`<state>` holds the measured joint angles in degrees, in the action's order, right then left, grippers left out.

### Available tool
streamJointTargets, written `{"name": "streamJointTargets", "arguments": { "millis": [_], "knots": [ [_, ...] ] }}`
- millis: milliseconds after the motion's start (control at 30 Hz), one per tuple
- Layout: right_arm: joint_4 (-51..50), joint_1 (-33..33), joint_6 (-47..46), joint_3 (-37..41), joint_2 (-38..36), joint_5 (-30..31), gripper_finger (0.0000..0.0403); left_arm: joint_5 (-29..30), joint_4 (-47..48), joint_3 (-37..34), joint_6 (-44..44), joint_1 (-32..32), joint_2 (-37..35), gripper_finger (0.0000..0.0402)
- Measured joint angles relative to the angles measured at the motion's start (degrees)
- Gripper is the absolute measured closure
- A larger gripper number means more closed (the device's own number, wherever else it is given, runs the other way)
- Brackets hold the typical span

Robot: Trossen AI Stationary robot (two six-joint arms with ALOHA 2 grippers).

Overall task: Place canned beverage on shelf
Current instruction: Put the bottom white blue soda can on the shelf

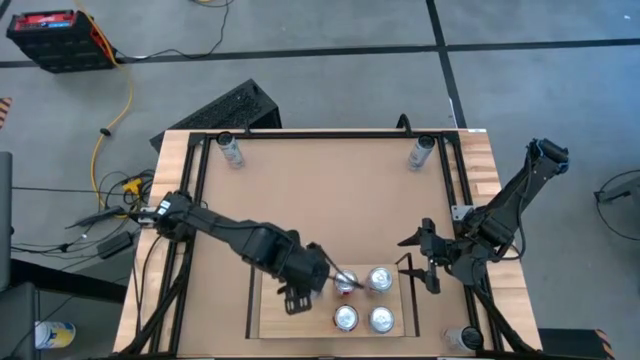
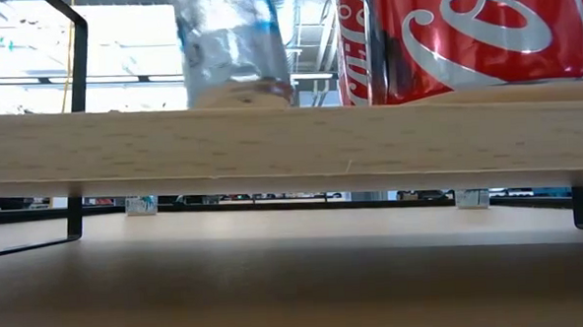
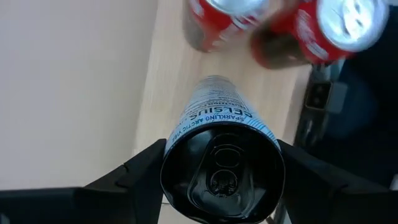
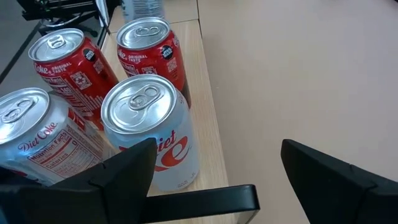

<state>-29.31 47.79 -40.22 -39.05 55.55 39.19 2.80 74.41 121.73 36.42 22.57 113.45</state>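
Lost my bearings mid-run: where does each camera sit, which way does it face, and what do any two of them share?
High: overhead, straight down on the tabletop, both arms, shelf.
Low: table height, level under the shelf board; no arm visible.
Left wrist: looks down the left gripper, closed on a Celsius can.
Right wrist: past the open right gripper at the Diet Coke can.
Shared: red Coca-Cola cans show in both wrist views.

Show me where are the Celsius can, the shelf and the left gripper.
Celsius can (image 3: 217, 115): left wrist view, its printed side.
Shelf (image 2: 290, 139): low view, front edge of the pale board.
Left gripper (image 3: 221, 180): left wrist view, between its fingers, shut on the can.
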Motion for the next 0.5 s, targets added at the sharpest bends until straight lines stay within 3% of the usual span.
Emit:
{"name": "streamJointTargets", "arguments": {
  "millis": [300,500],
  "knots": [
    [0.0,0.6,0.1,0.0,0.0,0.6,0.0033,-2.7,-2.0,0.0,-2.8,-5.3,0.0,0.0168],
    [-0.1,1.4,0.2,0.0,0.0,1.1,0.0033,-3.9,-1.3,-0.4,-1.4,-4.8,0.0,0.0168]
  ]
}}
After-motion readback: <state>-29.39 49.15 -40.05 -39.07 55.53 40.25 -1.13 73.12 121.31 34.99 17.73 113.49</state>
